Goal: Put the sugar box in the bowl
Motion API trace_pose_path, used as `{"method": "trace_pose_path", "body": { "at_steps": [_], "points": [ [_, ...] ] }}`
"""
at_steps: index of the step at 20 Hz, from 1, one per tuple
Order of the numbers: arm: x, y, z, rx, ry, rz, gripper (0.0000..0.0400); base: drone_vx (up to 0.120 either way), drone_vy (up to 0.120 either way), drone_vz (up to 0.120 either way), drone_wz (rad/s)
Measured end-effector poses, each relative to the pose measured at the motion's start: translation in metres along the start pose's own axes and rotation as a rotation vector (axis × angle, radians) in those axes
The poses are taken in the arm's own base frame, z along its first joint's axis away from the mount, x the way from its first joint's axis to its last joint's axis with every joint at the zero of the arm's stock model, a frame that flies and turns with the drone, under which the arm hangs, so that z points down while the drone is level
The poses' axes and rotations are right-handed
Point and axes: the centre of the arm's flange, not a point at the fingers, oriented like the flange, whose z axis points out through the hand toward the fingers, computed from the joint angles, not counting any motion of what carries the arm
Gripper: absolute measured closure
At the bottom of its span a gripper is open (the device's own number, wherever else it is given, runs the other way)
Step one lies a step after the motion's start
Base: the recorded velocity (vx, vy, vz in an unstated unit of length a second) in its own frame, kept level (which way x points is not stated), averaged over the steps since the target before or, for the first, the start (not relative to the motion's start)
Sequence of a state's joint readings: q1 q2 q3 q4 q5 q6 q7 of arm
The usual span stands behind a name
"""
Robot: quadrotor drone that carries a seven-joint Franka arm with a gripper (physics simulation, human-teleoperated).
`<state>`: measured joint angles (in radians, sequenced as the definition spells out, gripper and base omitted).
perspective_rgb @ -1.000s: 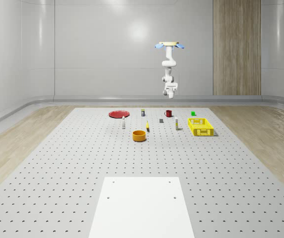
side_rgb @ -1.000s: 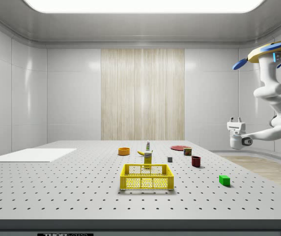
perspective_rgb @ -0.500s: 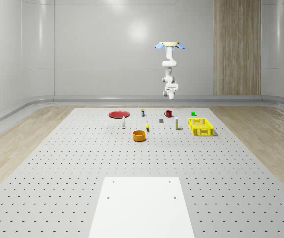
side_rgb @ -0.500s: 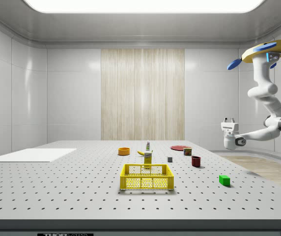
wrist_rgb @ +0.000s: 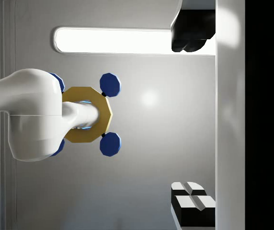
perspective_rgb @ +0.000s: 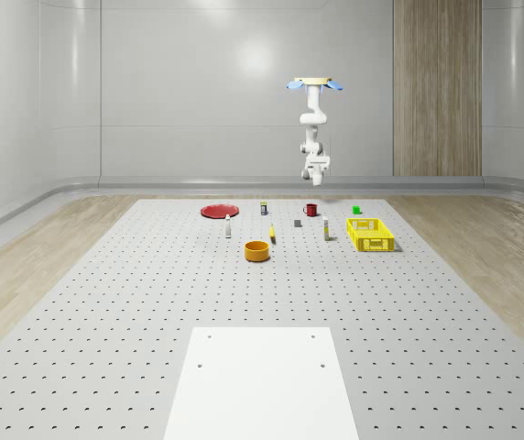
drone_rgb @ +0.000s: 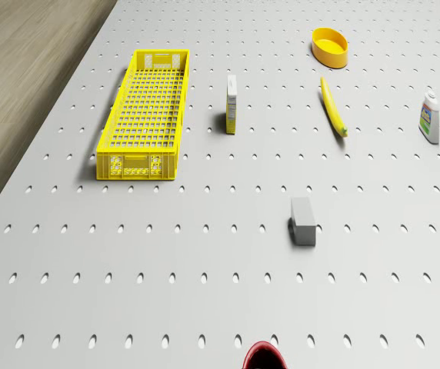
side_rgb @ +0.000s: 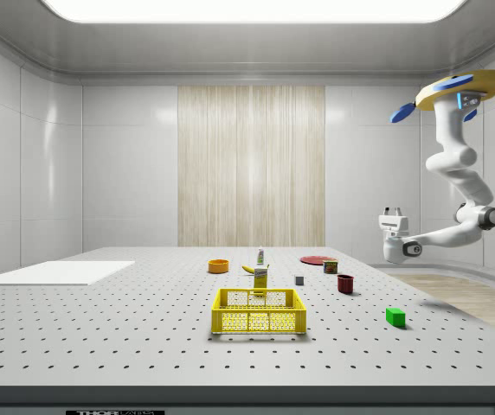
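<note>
Beside the yellow crate, the slim boxy sugar box (drone_rgb: 231, 104) stands.

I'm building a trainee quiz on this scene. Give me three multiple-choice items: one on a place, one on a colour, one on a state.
1. Where is the small white-and-yellow sugar box?
A in a bowl
B upright on the perforated grey table, between the plastic mesh crate and the yellow banana
C inside a mug

2. What colour is the crate?
A red
B green
C yellow

3. What does the tool hold?
A nothing
B a bottle
C a plate

Answers: B, it stands on the table between them. C, its mesh is yellow. A, the fingers are apart and empty, in the air below the hovering drone by the table's far edge.
</note>
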<state>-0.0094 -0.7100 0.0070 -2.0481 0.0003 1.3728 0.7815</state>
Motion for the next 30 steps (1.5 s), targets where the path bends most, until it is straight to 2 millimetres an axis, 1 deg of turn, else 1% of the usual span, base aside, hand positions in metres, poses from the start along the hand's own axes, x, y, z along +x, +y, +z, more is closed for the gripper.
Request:
{"method": "trace_pose_path", "body": {
  "at_steps": [13,20,23,26,28,30],
  "points": [
    [-0.003,-0.002,0.0,-0.018,0.032,0.0,0.0,0.12,0.0,0.0,0.0],
    [-0.01,-0.008,0.001,-0.078,0.1,-0.001,0.0,0.12,0.0,0.0,0.0],
    [-0.016,-0.014,0.002,-0.137,0.162,-0.002,0.0,0.12,0.0,0.0,0.0],
    [-0.026,-0.023,0.006,-0.235,0.262,-0.004,0.0,0.12,0.0,0.0,0.0],
    [-0.035,-0.032,0.012,-0.333,0.361,-0.006,0.0,0.12,0.0,0.0,0.0],
    [-0.046,-0.042,0.022,-0.464,0.494,-0.008,0.0,0.12,0.0,-0.04,0.0]
  ]
}}
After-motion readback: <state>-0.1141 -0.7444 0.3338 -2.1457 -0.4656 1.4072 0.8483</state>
